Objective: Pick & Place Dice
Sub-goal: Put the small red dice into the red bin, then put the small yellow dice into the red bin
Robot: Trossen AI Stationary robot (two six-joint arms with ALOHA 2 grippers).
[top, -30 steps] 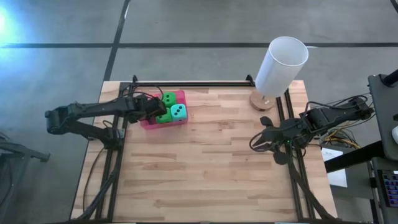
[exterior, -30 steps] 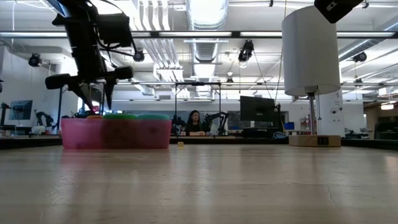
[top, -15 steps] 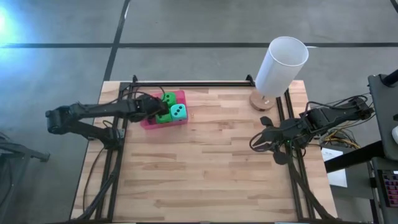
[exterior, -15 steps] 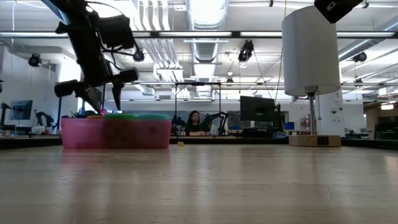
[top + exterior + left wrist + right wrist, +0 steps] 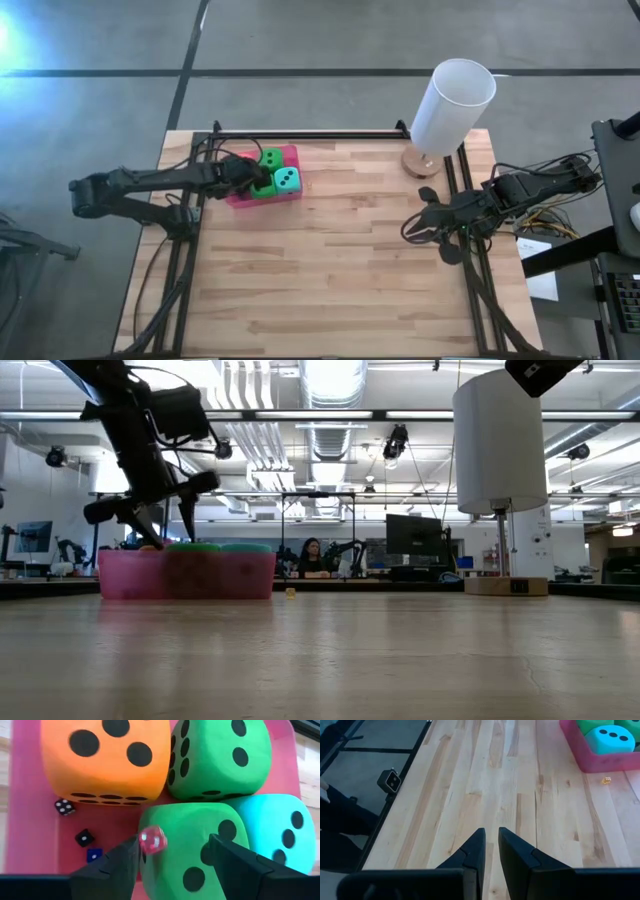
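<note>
On the wooden table (image 5: 340, 260), a pink tray (image 5: 292, 192) near the far left corner holds the dice (image 5: 200, 845): orange, two green and teal, packed together. The left gripper (image 5: 172, 855) hovers just over them, fingers apart, a tiny pink die (image 5: 151, 840) between. The right gripper (image 5: 490, 851) waits at the table's right edge, fingers nearly together.

**A Workshop Hall Under Strip Lights**

The counter (image 5: 330, 260) is pale wood planks in a black metal frame, standing on a grey concrete floor (image 5: 300, 40) crossed by dark seam lines. At one far corner a white cylindrical lamp shade (image 5: 452, 105) rises from a round wooden base. Beyond the counter, the hall shows white ceiling ducts (image 5: 330, 385) and long light strips, a dark monitor (image 5: 410, 535), and a person (image 5: 313, 556) seated at a distant desk.
</note>
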